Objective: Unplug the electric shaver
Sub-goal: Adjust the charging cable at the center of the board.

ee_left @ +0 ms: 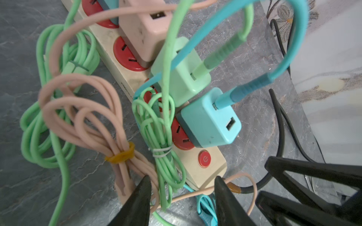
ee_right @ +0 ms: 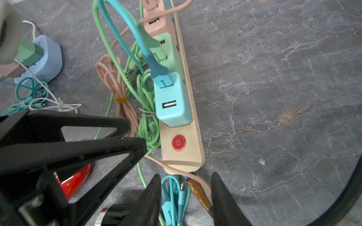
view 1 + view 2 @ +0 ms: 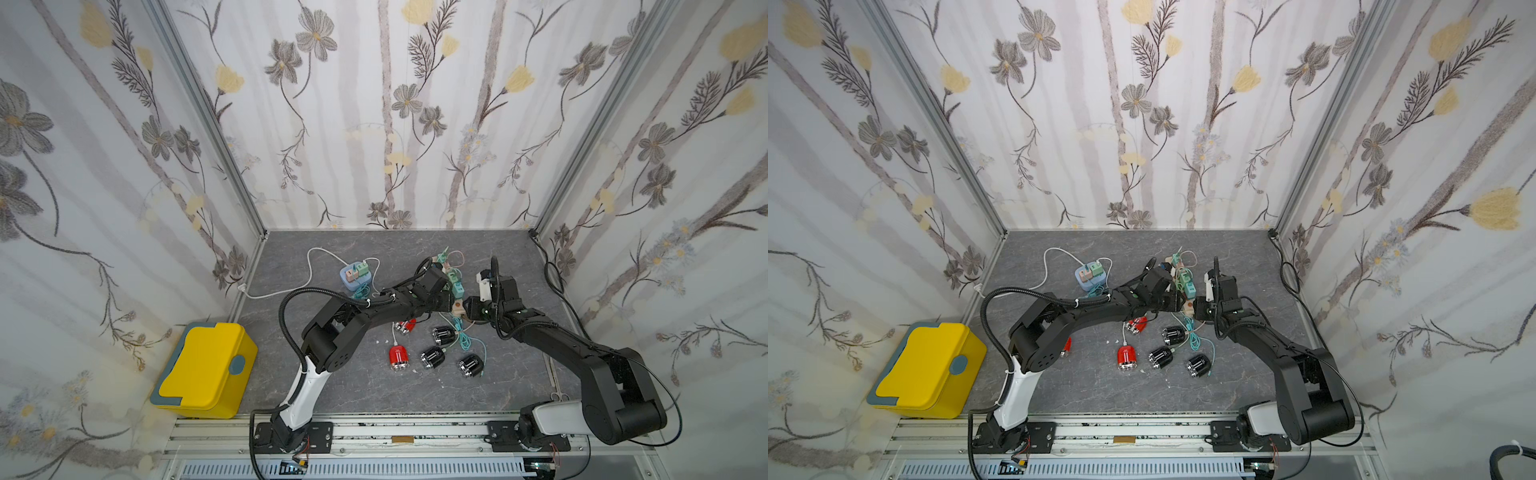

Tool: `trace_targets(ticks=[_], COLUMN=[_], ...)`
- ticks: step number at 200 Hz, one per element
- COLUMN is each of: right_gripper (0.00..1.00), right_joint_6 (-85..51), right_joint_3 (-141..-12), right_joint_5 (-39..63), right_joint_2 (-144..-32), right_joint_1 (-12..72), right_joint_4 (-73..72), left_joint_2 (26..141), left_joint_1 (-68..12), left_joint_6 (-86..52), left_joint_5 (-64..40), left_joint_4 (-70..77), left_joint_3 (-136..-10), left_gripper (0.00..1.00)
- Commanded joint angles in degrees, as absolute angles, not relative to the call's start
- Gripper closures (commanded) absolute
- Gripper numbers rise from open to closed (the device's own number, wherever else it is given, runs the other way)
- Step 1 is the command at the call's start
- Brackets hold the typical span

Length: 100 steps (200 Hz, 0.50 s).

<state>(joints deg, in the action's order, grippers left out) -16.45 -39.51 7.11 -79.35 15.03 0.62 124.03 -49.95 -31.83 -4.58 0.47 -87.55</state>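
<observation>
Several electric shavers lie on the grey table in front of my arms, red (image 3: 400,357) and black (image 3: 444,334), some with thin cables at them. Behind them lies a beige power strip (image 2: 182,154) carrying a teal charger (image 2: 172,105), a green charger (image 2: 168,50) and a pink charger (image 2: 158,23). My left gripper (image 1: 182,179) is open at the strip's switch end (image 1: 205,170), with a green cable bundle (image 1: 164,156) between its fingers. My right gripper (image 2: 186,176) is open just past that same end. A loose teal cable bundle (image 2: 174,197) and the strip's brown-sleeved cord (image 2: 199,193) lie between its fingers.
A blue socket cube (image 3: 351,276) with chargers and a white lead stands to the left of the strip. A yellow box (image 3: 205,368) sits at the front left. A black cable (image 3: 555,274) runs along the right wall. Pink coils (image 1: 82,109) and green coils (image 1: 49,121) lie beside the strip.
</observation>
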Motion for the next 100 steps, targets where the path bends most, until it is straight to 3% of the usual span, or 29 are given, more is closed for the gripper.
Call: trace_targets(ticks=[1, 100], right_gripper=[0.58, 0.58], right_joint_6=[-16.89, -17.05], right_joint_3=[-39.12, -38.75], right_joint_5=[7.38, 7.30], right_joint_2=[-78.96, -79.37], right_joint_1=[15.01, 15.00], right_joint_4=[-1.06, -1.52], left_joint_2=[125.52, 129.59], left_joint_1=[-50.01, -50.34], left_joint_6=[-30.35, -28.67], left_joint_5=[-3.94, -5.23], left_joint_4=[-1.36, -5.09], left_joint_3=[-89.40, -93.24], left_gripper=[0.52, 0.57])
